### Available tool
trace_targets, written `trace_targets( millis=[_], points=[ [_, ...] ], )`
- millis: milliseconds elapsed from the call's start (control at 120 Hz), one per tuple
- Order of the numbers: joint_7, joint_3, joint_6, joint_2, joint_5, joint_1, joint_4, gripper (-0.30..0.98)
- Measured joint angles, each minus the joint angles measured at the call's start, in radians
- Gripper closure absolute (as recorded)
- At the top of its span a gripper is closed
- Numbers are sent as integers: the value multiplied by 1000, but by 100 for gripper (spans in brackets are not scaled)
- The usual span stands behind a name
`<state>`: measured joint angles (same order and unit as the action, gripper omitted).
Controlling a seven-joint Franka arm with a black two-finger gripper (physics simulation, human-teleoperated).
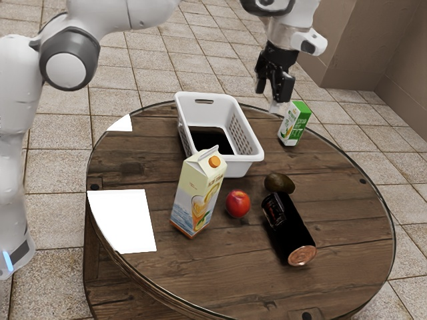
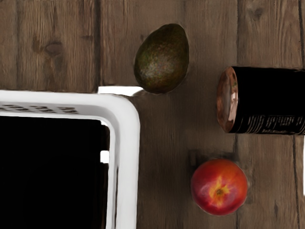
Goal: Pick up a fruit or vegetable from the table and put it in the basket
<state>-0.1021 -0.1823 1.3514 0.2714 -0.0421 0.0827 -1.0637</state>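
Observation:
My gripper point(image 1: 272, 95) hangs high over the table's far side in the exterior view, its two black fingers apart with nothing seen between them. A red-and-yellow peach point(image 1: 238, 203) rests on the wood beside the juice carton, and a dark green avocado point(image 1: 280, 184) lies near the bottle's far end. The white basket point(image 1: 252, 159) stands behind them, with a black area inside its walls. From above, the wrist view has the avocado point(image 2: 163, 58) just off the basket's corner point(image 2: 125, 119), and the peach point(image 2: 219, 187) apart from the basket's side.
A tall juice carton point(image 1: 198, 193) stands upright in front of the basket. The dark bottle point(image 1: 289, 230) lies on its side near peach and avocado; the wrist view also has this bottle point(image 2: 269, 100). A small green carton point(image 1: 294, 124) stands at the far edge of the round table point(image 1: 333, 200).

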Motion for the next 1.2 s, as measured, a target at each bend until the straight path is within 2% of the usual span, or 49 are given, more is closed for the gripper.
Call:
trace_targets(
  millis=[75,183,317,433,708,1200],
  points=[
    [5,0,39,7,-18,-9,-69,0],
    [12,-2,106,-2,-3,-25,-174,0],
    [19,-3,229,-160,14,-30,-481,0],
    [24,-3,337,-220,28,-32,-610,0],
    [33,-6,454,-203,46,-28,-629,0],
    [38,-40,515,-209,68,-37,-644,0]
  ],
)
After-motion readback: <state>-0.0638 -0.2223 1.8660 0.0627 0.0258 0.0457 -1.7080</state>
